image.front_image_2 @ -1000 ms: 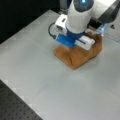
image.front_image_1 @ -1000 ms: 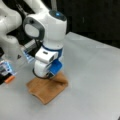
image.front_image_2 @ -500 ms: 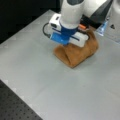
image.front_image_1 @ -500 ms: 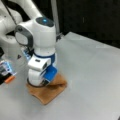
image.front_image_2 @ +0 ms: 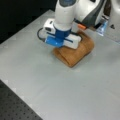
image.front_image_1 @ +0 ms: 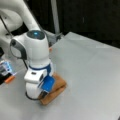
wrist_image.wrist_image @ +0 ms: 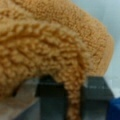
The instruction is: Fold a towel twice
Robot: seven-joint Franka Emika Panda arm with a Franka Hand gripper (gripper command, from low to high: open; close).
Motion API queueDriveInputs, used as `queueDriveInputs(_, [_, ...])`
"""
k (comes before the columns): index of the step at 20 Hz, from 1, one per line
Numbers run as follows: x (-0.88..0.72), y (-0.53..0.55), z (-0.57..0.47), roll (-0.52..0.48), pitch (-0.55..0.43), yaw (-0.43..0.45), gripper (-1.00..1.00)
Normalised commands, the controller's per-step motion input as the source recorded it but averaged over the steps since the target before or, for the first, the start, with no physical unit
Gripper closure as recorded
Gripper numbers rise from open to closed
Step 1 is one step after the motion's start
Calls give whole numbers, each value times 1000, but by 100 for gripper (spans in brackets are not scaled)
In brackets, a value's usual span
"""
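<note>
gripper down on a folded towel

the grey table (image.front_image_1: 90, 75) is the widest thing in both front views, and everything else is placed from the towel lying on it. the white arm (image.front_image_1: 32, 50) comes next in size: in a front view it stands directly over the towel, its blue-trimmed wrist pressed low against the cloth, and in a front view (image.front_image_2: 65, 15) it reaches down from the top edge onto the towel's upper side.

the towel (image.front_image_2: 75, 53) is an orange-tan terry bundle, already folded into a compact thick pad with a rounded folded edge along a front view's bottom. in a front view (image.front_image_1: 56, 88) only its right part shows from under the wrist. in the wrist view the towel (wrist_image.wrist_image: 50, 42) fills nearly the whole picture, its looped pile very close, with a fold or edge of cloth hanging down in front of the dark finger (wrist_image.wrist_image: 97, 92).

the gripper (image.front_image_2: 62, 42) sits on top of the towel, touching it. a strip of the cloth passes down between the dark finger parts in the wrist view, but whether the jaws are closed on it cannot be told.

beyond the towel, toward a front view's left, the small orange tip of a dark device shows at the edge, well apart from the cloth.
</note>
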Motion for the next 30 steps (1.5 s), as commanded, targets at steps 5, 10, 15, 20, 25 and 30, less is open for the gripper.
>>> queueDriveInputs(5, [83, -182, -122, 76, -97, 147, 100])
queueDriveInputs(10, [98, -209, -90, 104, -75, 95, 100])
queueDriveInputs(15, [130, -241, -112, 125, -64, 55, 100])
queueDriveInputs(20, [116, -223, -67, 138, -64, 50, 100])
queueDriveInputs(25, [102, -238, -76, 135, -66, 39, 100])
queueDriveInputs(30, [51, -207, -86, 114, -59, -6, 100])
